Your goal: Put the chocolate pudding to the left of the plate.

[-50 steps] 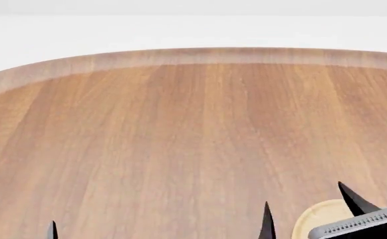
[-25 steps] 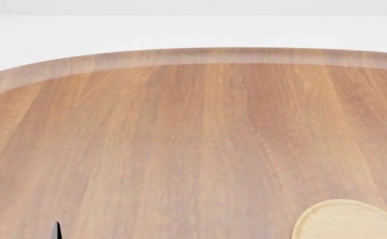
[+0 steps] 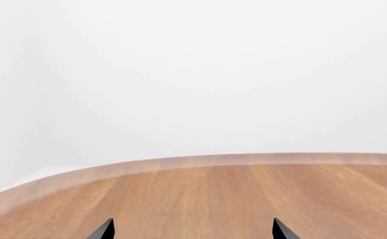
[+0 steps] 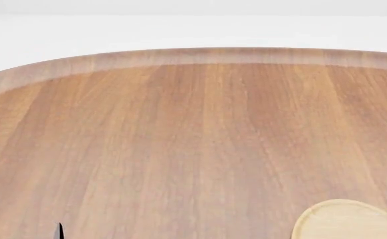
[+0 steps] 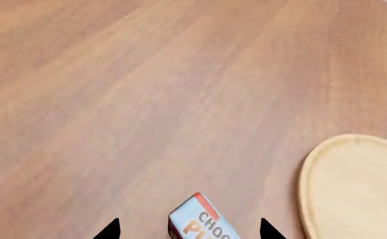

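My right jaws (image 5: 188,230) are the ones that matter here: their two dark tips stand spread, and the chocolate pudding (image 5: 202,223) lies between them, low on the counter (image 5: 114,99) and not yet pinched, as far as I can see. Only one end of the box shows, the blue top with its red edge and orange letters; the rest runs out of my wrist view. Its long axis lies slanted across the line between my tips, so I judge I need a small twist of the wrist, or a square approach, before I close. The plate (image 5: 356,189) sits just beside the box in this view, apart from it. From my head view the plate (image 4: 342,221) is at the lower right and the box is hidden. My left jaws (image 3: 192,231) are spread too, pointing over bare wood toward the far rim, well away, so the right arm is nearer
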You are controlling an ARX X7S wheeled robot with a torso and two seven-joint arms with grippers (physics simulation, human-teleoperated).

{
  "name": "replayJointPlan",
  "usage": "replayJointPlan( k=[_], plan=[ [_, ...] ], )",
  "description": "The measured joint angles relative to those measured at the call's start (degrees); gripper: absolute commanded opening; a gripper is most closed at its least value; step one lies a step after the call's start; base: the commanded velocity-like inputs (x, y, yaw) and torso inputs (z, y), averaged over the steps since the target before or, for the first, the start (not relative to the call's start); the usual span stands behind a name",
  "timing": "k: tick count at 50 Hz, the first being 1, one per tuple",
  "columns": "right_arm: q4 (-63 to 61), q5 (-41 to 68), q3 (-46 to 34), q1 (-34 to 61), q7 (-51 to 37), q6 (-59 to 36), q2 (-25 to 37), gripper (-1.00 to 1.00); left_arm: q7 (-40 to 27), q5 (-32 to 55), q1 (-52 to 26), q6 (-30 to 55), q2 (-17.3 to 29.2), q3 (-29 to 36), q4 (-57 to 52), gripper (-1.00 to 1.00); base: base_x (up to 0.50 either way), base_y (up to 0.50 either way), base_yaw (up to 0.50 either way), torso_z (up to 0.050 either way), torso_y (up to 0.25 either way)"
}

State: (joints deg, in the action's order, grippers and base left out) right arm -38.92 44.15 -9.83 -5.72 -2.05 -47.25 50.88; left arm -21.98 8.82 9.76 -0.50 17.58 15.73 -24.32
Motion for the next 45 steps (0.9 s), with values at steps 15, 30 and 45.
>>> replayJointPlan(
  k=[15,30,45],
  plan=[
    [2.3,-2.8,-0.1,-2.3,3.0,4.5,1.6,1.0,-0.1,-0.1,-0.4,-0.9,0.1,0.4,1.3,1.0,0.0,0.0,0.0,0.0,0.0],
    [5.4,-5.1,0.8,-4.2,6.1,9.1,3.2,1.0,-0.2,-0.2,-0.5,-1.3,0.2,0.9,1.9,1.0,0.0,0.0,0.0,0.0,0.0],
    [9.5,-7.3,0.5,-5.6,10.0,14.2,3.7,1.0,-0.7,-0.3,-0.4,-0.6,0.5,1.4,1.1,1.0,0.0,0.0,0.0,0.0,0.0]
  ],
)
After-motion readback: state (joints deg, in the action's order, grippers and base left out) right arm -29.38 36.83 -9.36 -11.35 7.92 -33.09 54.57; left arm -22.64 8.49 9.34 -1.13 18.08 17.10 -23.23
